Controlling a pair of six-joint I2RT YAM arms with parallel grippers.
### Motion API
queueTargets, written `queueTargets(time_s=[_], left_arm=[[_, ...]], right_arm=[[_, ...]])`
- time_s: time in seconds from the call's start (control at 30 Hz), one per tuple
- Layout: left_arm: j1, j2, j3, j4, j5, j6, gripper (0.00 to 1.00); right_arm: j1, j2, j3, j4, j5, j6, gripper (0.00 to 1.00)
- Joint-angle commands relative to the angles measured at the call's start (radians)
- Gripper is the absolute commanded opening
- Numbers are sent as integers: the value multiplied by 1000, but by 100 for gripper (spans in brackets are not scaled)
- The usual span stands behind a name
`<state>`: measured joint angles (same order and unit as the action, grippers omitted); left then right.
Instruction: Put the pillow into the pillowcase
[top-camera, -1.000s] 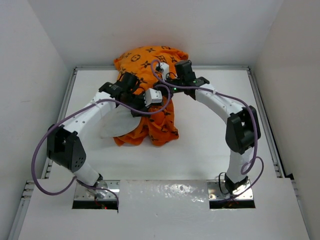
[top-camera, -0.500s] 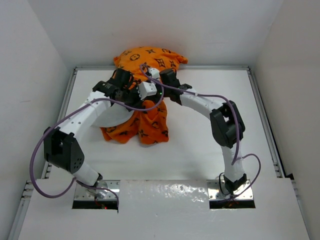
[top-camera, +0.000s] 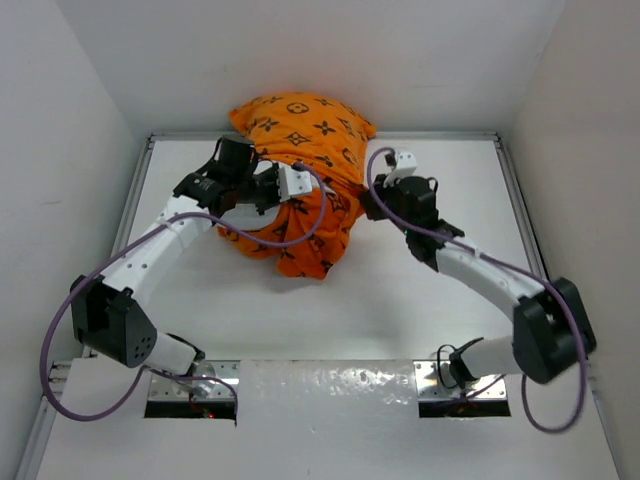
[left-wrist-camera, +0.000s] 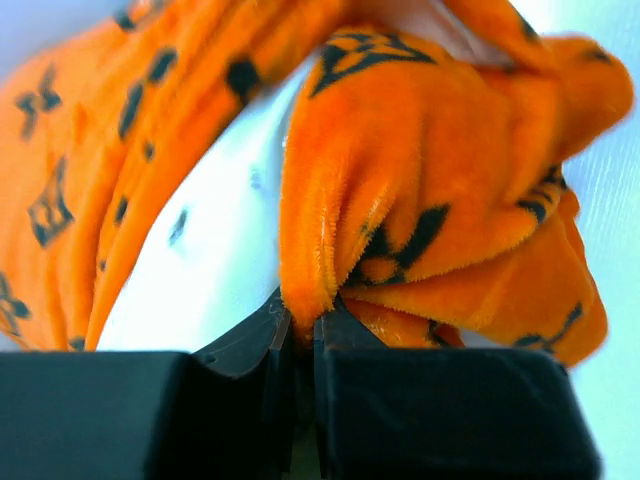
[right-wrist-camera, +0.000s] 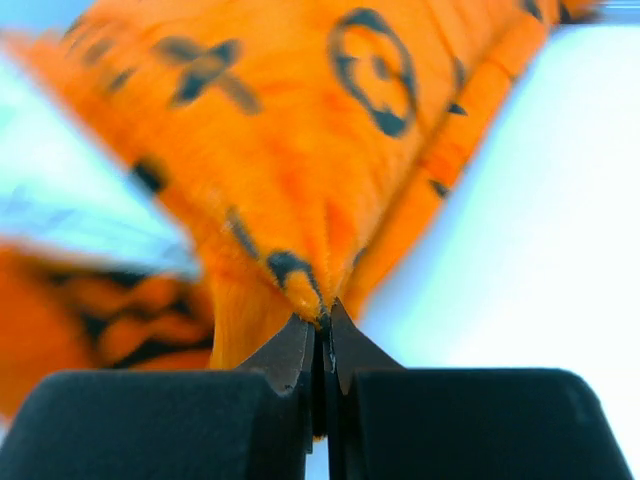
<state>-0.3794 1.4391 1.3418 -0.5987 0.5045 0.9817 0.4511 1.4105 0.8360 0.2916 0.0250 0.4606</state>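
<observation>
On the white worktop (top-camera: 400, 300) the pillowcase (top-camera: 300, 125) seems to cover most of the pillow (left-wrist-camera: 200, 250) — some white shows beside the left gripper (left-wrist-camera: 300, 325). It and the right gripper (right-wrist-camera: 322, 320) each pinch orange fabric.

The right hand (right-wrist-camera: 322, 325) has its two black fingers (right-wrist-camera: 285, 355) pressed together, pinching a pointed fold of the orange pillowcase (right-wrist-camera: 300, 150). The brown-patterned fabric fans upward from the tips. White tabletop (right-wrist-camera: 540, 200) shows to the right; the left side is blurred.
</observation>
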Motion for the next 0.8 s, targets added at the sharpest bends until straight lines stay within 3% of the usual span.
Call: queueTargets(time_s=[0.0,0.07,0.13,0.3,0.43,0.57,0.6,0.63,0.67,0.7,0.77], left_arm=[[11,-60,0,134,21,222,0],[8,-59,-4,128,64,226,0],[5,-54,-4,87,98,242,0],[-13,-57,-44,-4,83,284,0],[-13,-68,-105,-58,43,345,0],[-18,-71,-187,34,28,281,0],[-18,-69,-194,51,22,269,0],[-18,-68,-200,69,19,253,0],[-18,-69,-210,109,16,215,0],[-16,-69,-214,128,6,195,0],[-13,-75,-228,163,3,149,0]], right_arm=[[118,-168,-90,-187,225,-103,0],[156,-267,-147,-230,189,-56,0],[169,-292,-146,-250,48,-86,0],[175,-205,72,-249,-106,-181,0],[175,-137,276,-125,-297,-130,0],[173,-114,249,9,-358,-62,3],[170,-105,244,-47,-341,-56,11],[155,-104,236,-86,-315,-47,46],[144,-105,232,-129,-239,-43,65],[130,-114,232,-223,-181,-37,75],[69,-131,241,-282,-65,-11,81]])
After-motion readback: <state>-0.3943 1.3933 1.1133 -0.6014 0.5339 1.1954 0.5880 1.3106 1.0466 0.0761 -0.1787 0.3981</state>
